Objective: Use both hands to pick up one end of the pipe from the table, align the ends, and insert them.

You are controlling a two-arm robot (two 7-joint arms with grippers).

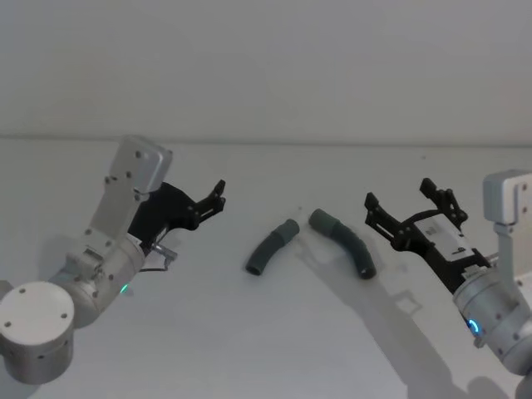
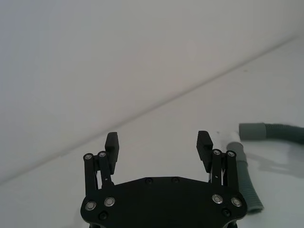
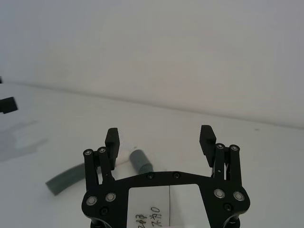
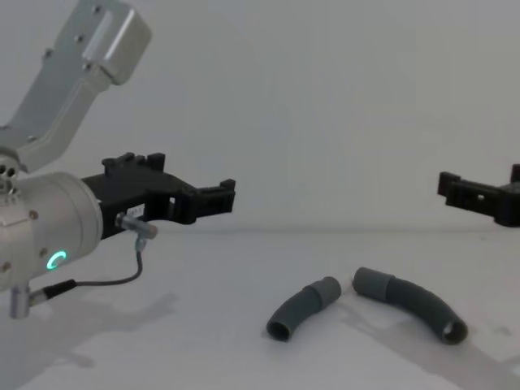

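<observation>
Closest to the body it's just the two arms, left arm [image 1: 83, 278] w/ a green ring light [image 4: 55, 260] and right arm [image 1: 499, 312], both angled in toward the middle.

A bit further out the left gripper [image 1: 212, 202] hangs above the counter [image 1: 249, 349], jaws spread wide w/ nothing between them. The right gripper [image 1: 397, 193] mirrors it on the other side: wide open, empty, up off the surface too.

Between them the pipe lies flat on the counter in 2 bits, the shorter piece [image 1: 270, 248] on the left and the longer piece [image 1: 345, 243] on the right. Both are curved, w/ the open ends nearer the robot and the cuffs at the far ends. The shorter piece's cuff [image 1: 289, 226] and the longer piece's cuff [image 1: 320, 219] point roughly at each other, near but not touching. Can't make out a narrower tip on either from here tbh.

Past all that, just a plain wall [image 1: 266, 66].

So imo this is the approach step; nothing is grabbed or lifted yet.

Next move prob needs:
- each gripper coming down on its own-side piece
- clamping the ribbed part just behind the cuff, so the cuffs stay free
- wrists turned so the jaws straddle the hose across its width

After the lift, the curves mean the cuffs meet at an angle, so the axes need lining up before pushing in.
</observation>
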